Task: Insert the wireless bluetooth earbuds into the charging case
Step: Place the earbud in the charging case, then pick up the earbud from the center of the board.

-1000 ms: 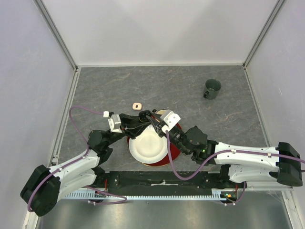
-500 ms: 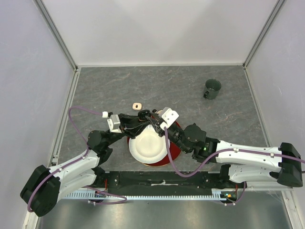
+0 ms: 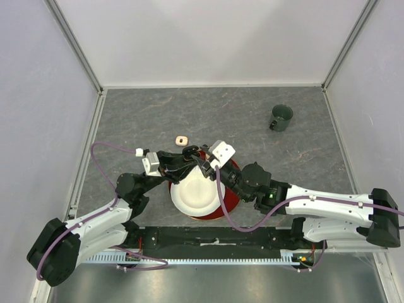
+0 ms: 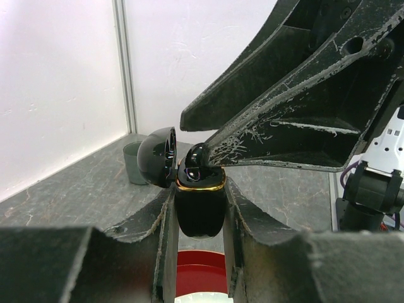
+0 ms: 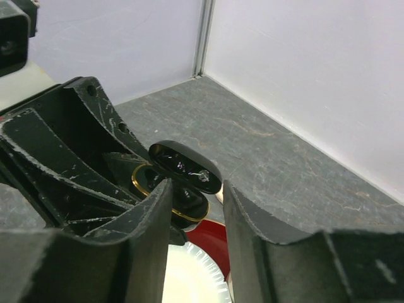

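Top external, arms: the left gripper (image 3: 184, 156) and right gripper (image 3: 203, 158) meet tip to tip above the far rim of a red plate (image 3: 235, 197), which carries a white plate (image 3: 196, 197).
Top external, between the tips: too small to make out from here.
Top external, table: a cup (image 3: 281, 117) stands well apart at far right. A small pale piece (image 3: 182, 139) lies just beyond the grippers; I cannot tell what it is.
Top external, loose buds: none that I can find.

Left wrist, left gripper: clamped on a black case (image 4: 199, 205), held upright, fingers pressing both its sides.
Left wrist, case: lid (image 4: 156, 156) swung open to one side, gold rim (image 4: 201, 184) exposed.
Left wrist, bud: one black bud (image 4: 197, 154) sits at the mouth of the case, standing proud of the rim and probably not fully seated.
Left wrist, right gripper: its tips come in from above and converge on that bud.

Right wrist, right gripper: fingers (image 5: 148, 221) stand a narrow gap apart, with the lid and rim showing through the gap. They are opening, letting go of the bud.

Progress, done: by my reading, the case is opened, steadied and has one black bud delivered to its well.
Progress, left: pressing that bud home, then any remaining buds. Whether the other well is filled is hidden.
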